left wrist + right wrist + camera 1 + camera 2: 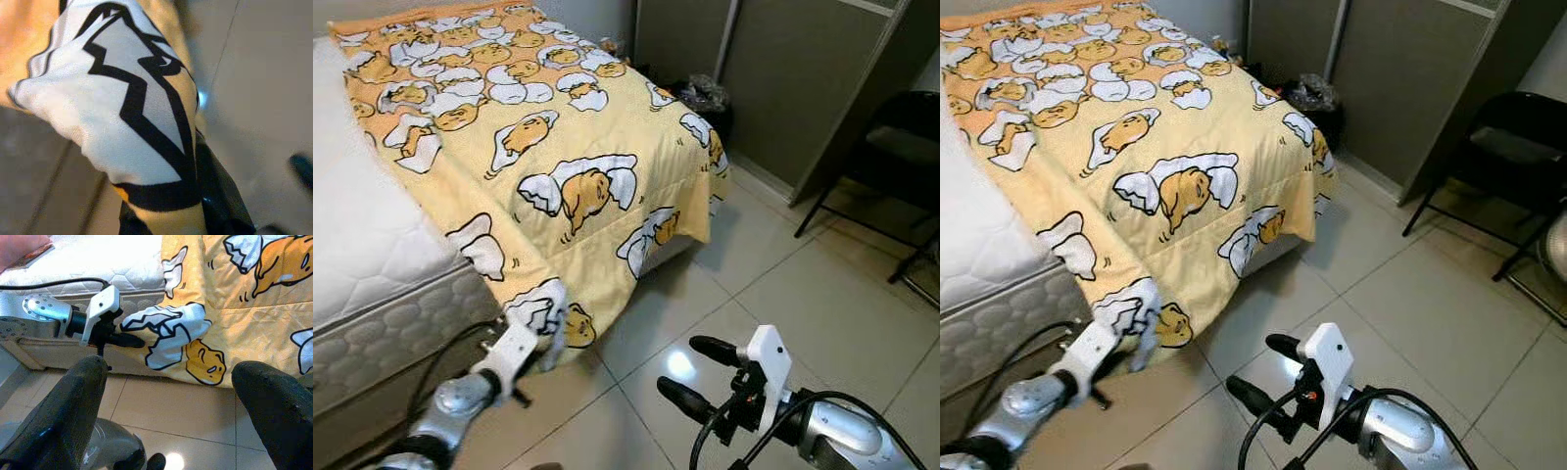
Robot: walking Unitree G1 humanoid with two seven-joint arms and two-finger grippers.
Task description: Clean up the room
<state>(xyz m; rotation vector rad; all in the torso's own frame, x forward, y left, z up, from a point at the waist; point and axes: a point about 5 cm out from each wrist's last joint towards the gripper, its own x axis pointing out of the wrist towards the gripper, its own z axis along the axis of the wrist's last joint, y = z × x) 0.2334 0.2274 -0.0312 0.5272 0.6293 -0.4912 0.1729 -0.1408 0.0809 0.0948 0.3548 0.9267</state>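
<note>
Blanket [524, 147] corner, hanging off the bed [372, 245] toward the tiled floor [783, 294], sits clamped in the left hand [540, 338]; the right hand [690, 372] hovers beside it, fingers apart. Lifting the pinched corner steadily back over the mattress should keep it off the floor.

Bright, sharp; floor glare, wrist blur.
</note>
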